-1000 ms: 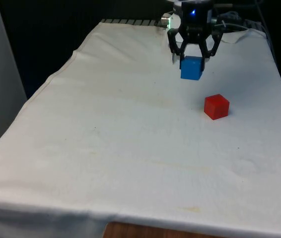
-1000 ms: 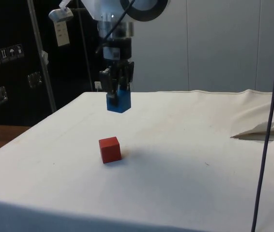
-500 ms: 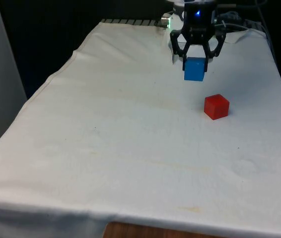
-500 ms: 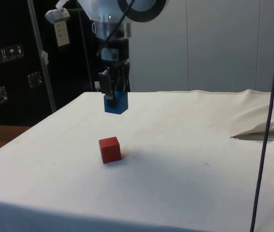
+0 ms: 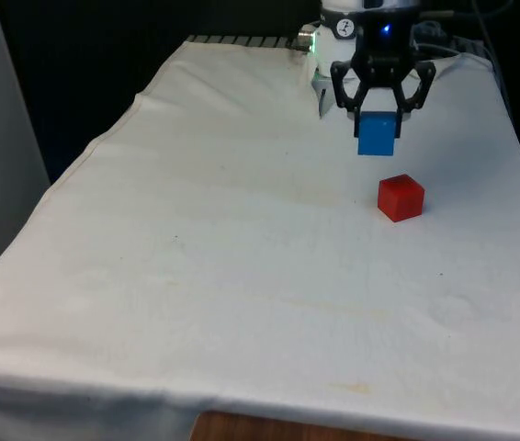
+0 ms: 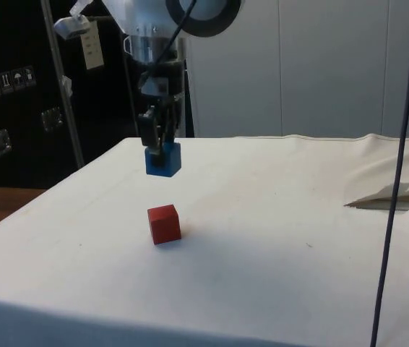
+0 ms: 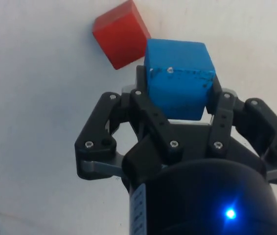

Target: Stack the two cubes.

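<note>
**Blue cube held in the air, red cube on the cloth**

Surface [image 5: 196, 276]: covered by a white cloth [image 6: 277, 246], wrinkled near its far edges.

Arm [image 6: 154, 22]: white, reaching down over the part of the surface nearest the robot.

End effector [image 5: 377, 124]: black, fingers closed against opposite sides of the blue cube [image 5: 376, 135], gripping it by its upper part. Cube hangs clear of the cloth.

Red cube [image 5: 400, 197]: sits on the cloth, untouched, turned a little askew. In the front view it lies below and slightly toward the front view's right of the blue cube. From the side view the blue cube [image 6: 162, 160] looks higher than the red cube [image 6: 164, 223] and probably not directly over it.
</note>
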